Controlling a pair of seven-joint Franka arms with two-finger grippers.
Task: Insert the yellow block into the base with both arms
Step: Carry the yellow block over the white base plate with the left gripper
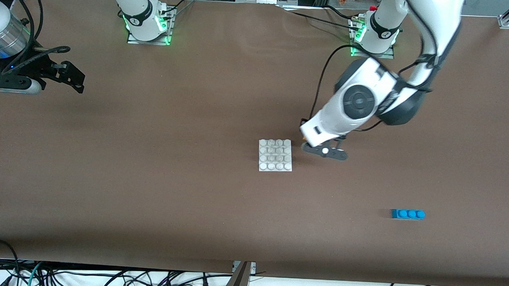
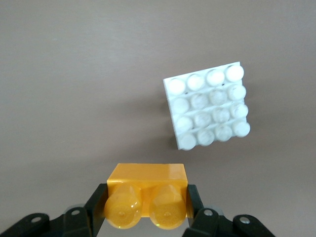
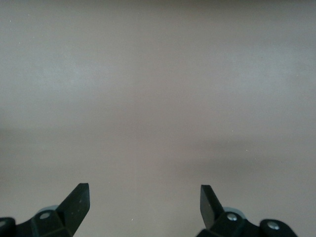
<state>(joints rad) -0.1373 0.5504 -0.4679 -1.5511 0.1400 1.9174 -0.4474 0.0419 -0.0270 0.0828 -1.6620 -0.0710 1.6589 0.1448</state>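
Observation:
The yellow block [image 2: 147, 190], a small two-stud brick, sits clamped between the fingers of my left gripper [image 2: 146, 207], which is shut on it. In the front view the left hand [image 1: 322, 135] hangs well above the table beside the base, toward the left arm's end, and almost hides the block. The base [image 1: 275, 154] is a flat white square plate with a grid of studs, lying mid-table with nothing on it; it also shows in the left wrist view as the base [image 2: 207, 106]. My right gripper [image 3: 144, 197] is open and empty, held up over the right arm's end of the table [image 1: 68, 75], where that arm waits.
A long blue three-stud brick [image 1: 408, 214] lies nearer to the front camera than the base, toward the left arm's end. Brown cloth [image 1: 151, 177] covers the table. Cables hang along the table's edge nearest the front camera.

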